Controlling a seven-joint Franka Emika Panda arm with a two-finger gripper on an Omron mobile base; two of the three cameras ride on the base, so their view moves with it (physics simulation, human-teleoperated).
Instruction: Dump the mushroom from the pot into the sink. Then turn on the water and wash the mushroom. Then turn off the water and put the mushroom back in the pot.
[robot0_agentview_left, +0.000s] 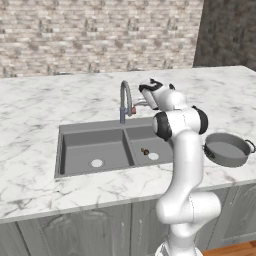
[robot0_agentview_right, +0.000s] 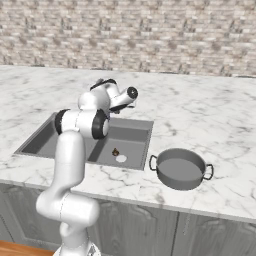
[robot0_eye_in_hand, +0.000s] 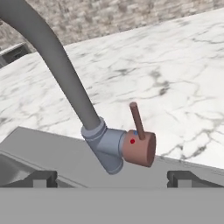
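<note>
Facing the faucet head-on, the claw stands spread wide and pinches nothing; in the hand view its 2 dark tips rise at about 7 and 5 o'clock with the tap fitting framed between and just beyond them. From the claw outward, the first thing met is the faucet handle, a reddish round cap on the side of the grey faucet base, with a thin lever rising from it toward 12 o'clock, tilted slightly to 11. That lever's long axis runs nearly upright in this view, so it crosses the line between the tips; I judge the next move calls for a short advance and a sideways push on the lever to start the water. The grey spout arcs away toward 10 o'clock.

Farther out, the mushroom lies in the right basin of the sink, just at 10 o'clock of that basin's light drain, so the dumping looks done. The pot sits upright on the marble surface, near the sink's right edge, at about 3 o'clock from the mushroom in the right base view.
</note>
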